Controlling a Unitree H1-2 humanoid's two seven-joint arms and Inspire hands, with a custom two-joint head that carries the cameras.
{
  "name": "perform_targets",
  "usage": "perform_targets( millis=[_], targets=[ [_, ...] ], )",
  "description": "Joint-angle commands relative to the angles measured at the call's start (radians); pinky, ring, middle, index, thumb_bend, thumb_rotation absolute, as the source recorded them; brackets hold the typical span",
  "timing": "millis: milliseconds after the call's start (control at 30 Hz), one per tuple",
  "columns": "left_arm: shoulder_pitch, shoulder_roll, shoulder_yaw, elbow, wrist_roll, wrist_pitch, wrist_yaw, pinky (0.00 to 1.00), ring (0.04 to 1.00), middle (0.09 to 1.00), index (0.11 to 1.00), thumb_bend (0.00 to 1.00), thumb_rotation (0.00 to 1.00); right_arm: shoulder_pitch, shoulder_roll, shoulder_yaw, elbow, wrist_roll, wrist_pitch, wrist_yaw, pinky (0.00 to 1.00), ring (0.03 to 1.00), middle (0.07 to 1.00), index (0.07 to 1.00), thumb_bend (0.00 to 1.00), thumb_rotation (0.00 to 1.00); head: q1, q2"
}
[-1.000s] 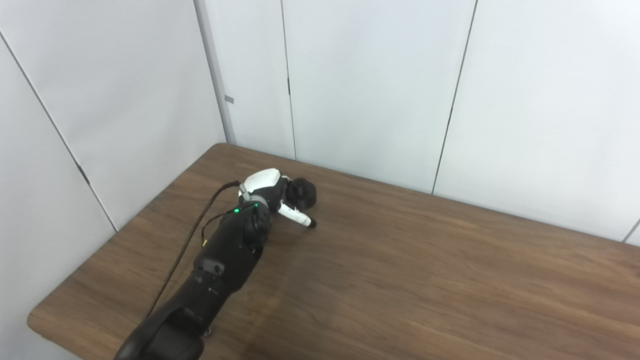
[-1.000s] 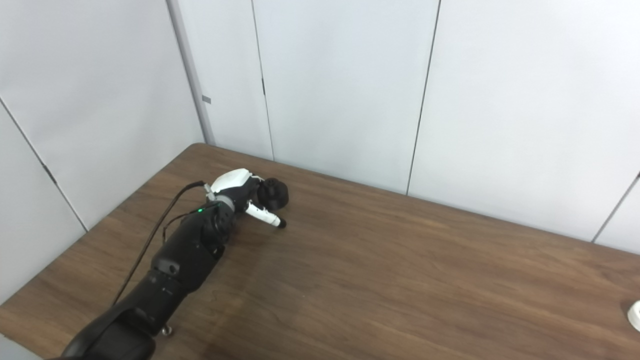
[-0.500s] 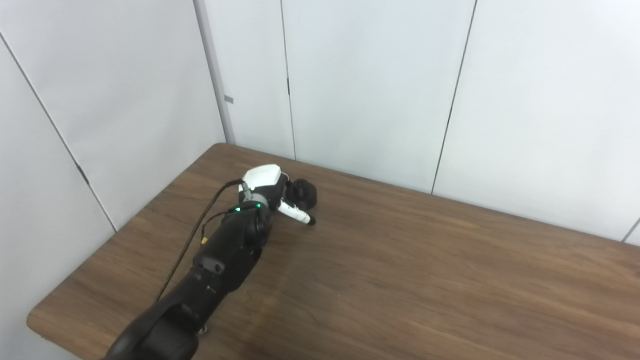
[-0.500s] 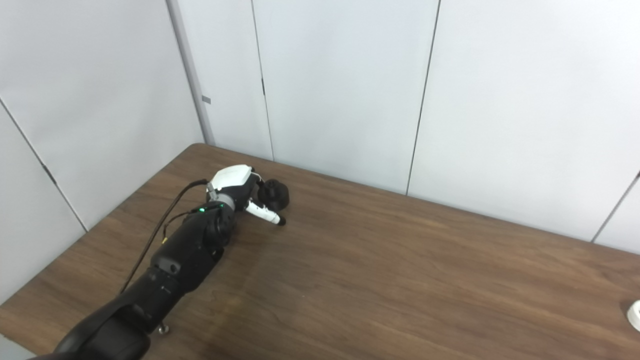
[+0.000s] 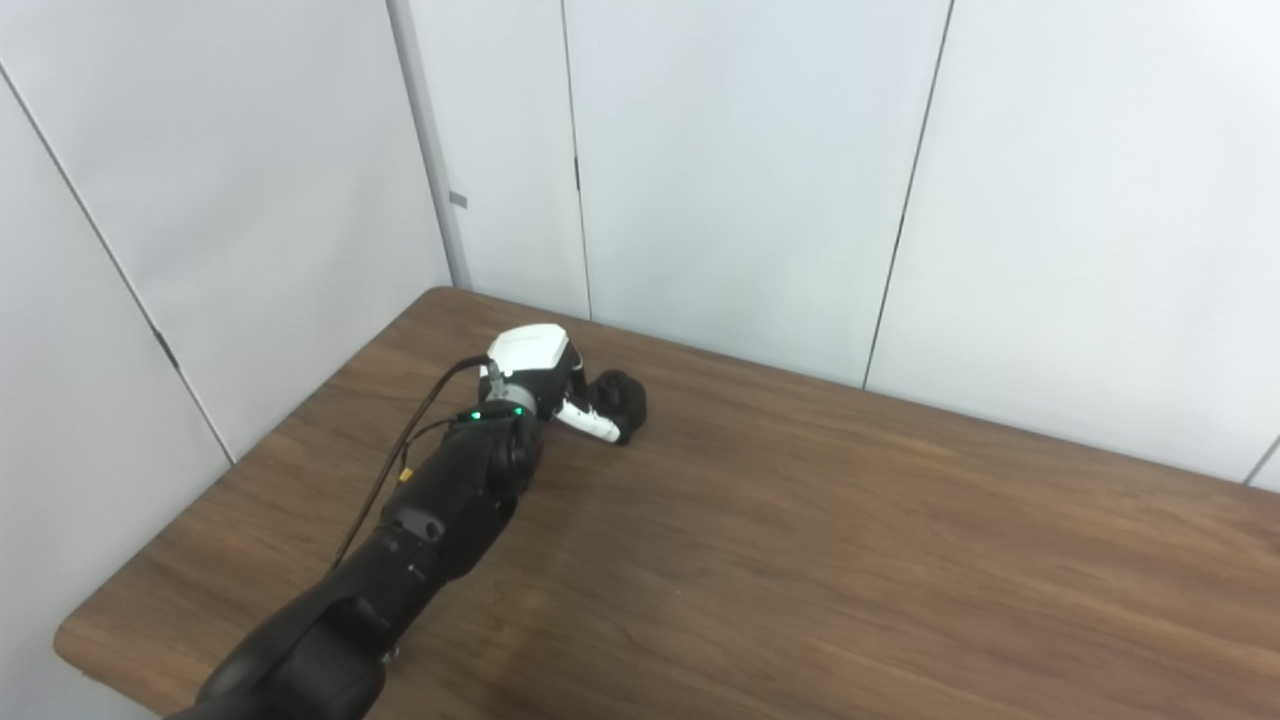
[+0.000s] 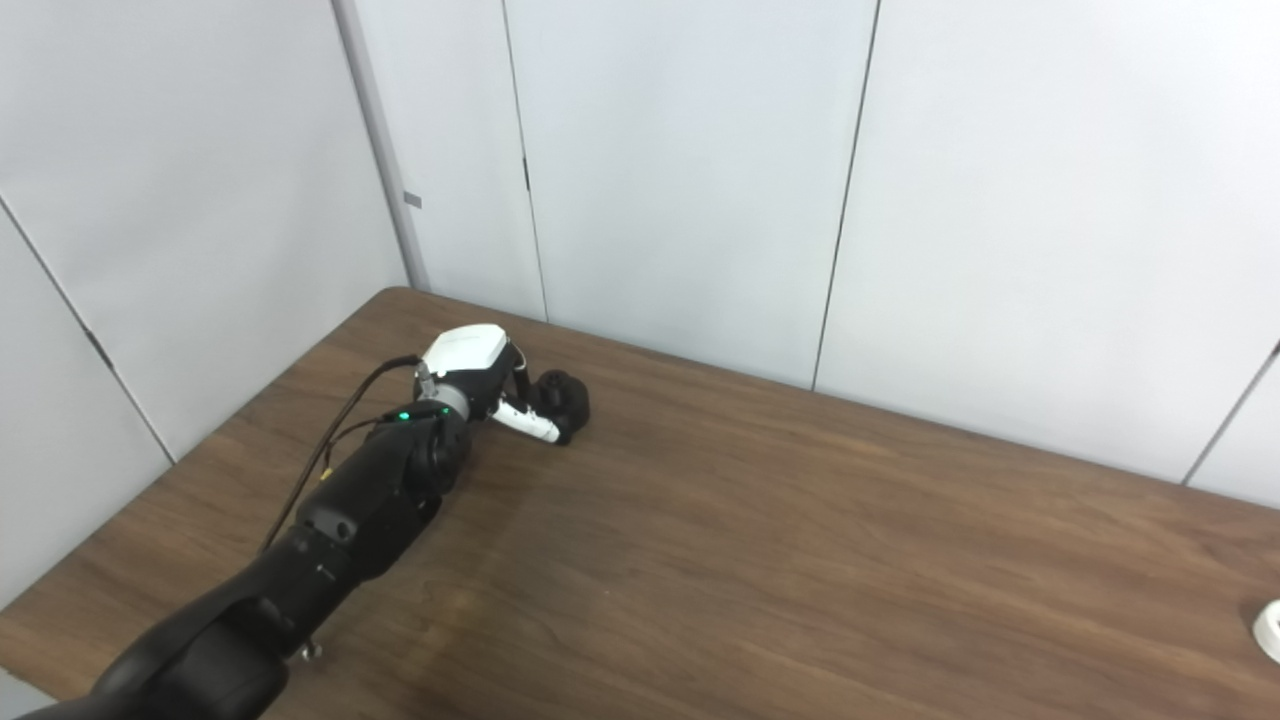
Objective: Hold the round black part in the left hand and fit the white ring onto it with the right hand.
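The round black part rests on the brown table near its far left corner. My left hand, with a white back and black fingers, is wrapped around the part from the left. Its white thumb lies against the part's near side; the fingers on the far side blend into the black part. In the right eye view the white ring lies on the table at the picture's right edge, half cut off. My right hand is out of sight.
White wall panels stand close behind the table's far edge and along its left side. A black cable runs along the left forearm. The table's left front corner is near the arm.
The left hand has reached further forward and turned. Its thumb has drawn in from the table onto the black part, and the part has shifted a little to the right.
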Motion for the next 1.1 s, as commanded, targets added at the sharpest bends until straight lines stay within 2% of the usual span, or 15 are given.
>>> perform_targets(
  millis=[0,633,867,933,1067],
  targets=[
    [-0.019,0.031,0.001,-0.013,0.003,-0.003,0.034,1.00,0.953,0.897,0.478,0.51,0.06,0.018,-0.010,-0.013,-0.010,-0.007,0.023,-0.009,1.00,1.000,1.000,1.000,0.74,0.46,0.000,0.001],
    [-0.013,0.035,-0.021,-0.018,-0.011,-0.002,0.039,1.00,0.952,0.878,0.475,0.51,0.06,0.015,-0.012,-0.011,-0.014,-0.014,0.029,-0.012,1.00,1.000,1.000,1.000,0.72,0.45,0.002,-0.002],
    [-0.023,0.035,-0.015,-0.029,-0.002,0.037,-0.015,1.00,0.997,0.958,0.492,0.52,0.07,0.014,-0.011,-0.011,-0.010,-0.008,0.025,-0.009,1.00,1.000,1.000,1.000,0.74,0.45,0.002,-0.004],
    [-0.022,0.031,-0.003,-0.035,-0.002,0.038,-0.025,1.00,1.000,0.978,0.625,0.79,0.15,0.014,-0.010,-0.012,-0.008,-0.005,0.023,-0.008,1.00,1.000,1.000,1.000,0.75,0.45,0.002,-0.004],
    [-0.023,0.026,0.013,-0.037,-0.001,0.038,-0.031,1.00,1.000,0.994,0.693,0.92,0.18,0.014,-0.012,-0.011,-0.005,-0.007,0.021,-0.008,1.00,1.000,1.000,1.000,0.76,0.46,0.003,-0.005]
  ],
)
